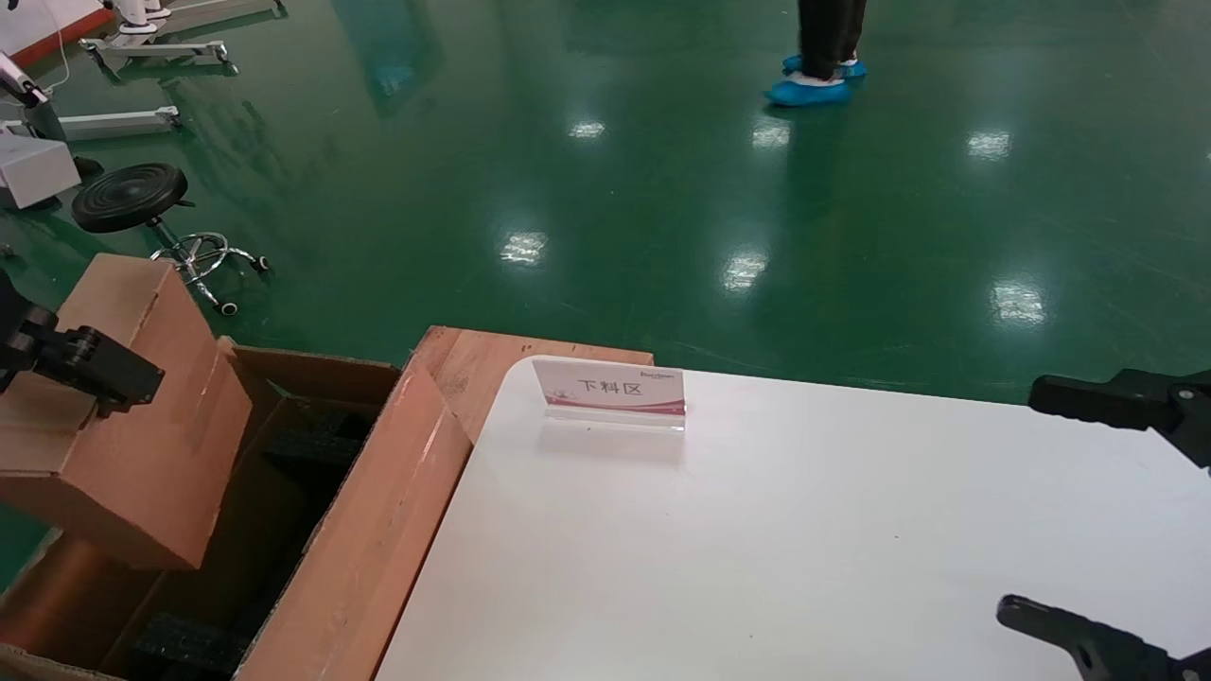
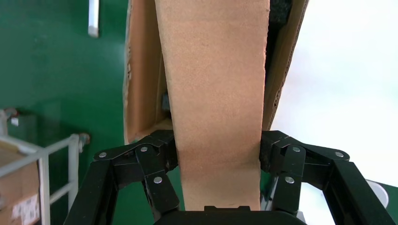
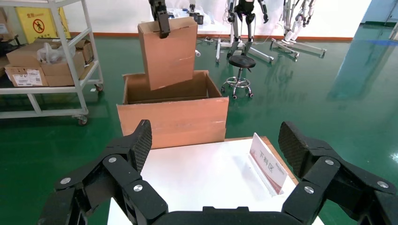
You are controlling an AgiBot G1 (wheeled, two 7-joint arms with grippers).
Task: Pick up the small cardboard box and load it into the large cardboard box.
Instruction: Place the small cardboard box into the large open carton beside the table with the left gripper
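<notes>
The small cardboard box (image 1: pixel 123 426), plain brown, hangs tilted over the open large cardboard box (image 1: pixel 369 530) left of the table. My left gripper (image 1: pixel 90 374) is shut on it; the left wrist view shows both pads pressed against the sides of the small cardboard box (image 2: pixel 216 108). In the right wrist view the small cardboard box (image 3: pixel 169 51) hangs partly inside the mouth of the large cardboard box (image 3: pixel 173 119). Black foam (image 1: pixel 312 430) lies inside the large box. My right gripper (image 3: pixel 216 145) stands open and empty over the white table's right side; its fingers (image 1: pixel 1088 397) show at the head view's right edge.
A white table (image 1: pixel 804 549) holds a small sign stand (image 1: pixel 610 390) near its far edge. A wooden board (image 1: pixel 473 364) lies under the table's far left corner. A black stool (image 1: pixel 132 199), a shelf cart (image 3: pixel 47 61) and a standing person (image 1: pixel 823 47) are on the green floor.
</notes>
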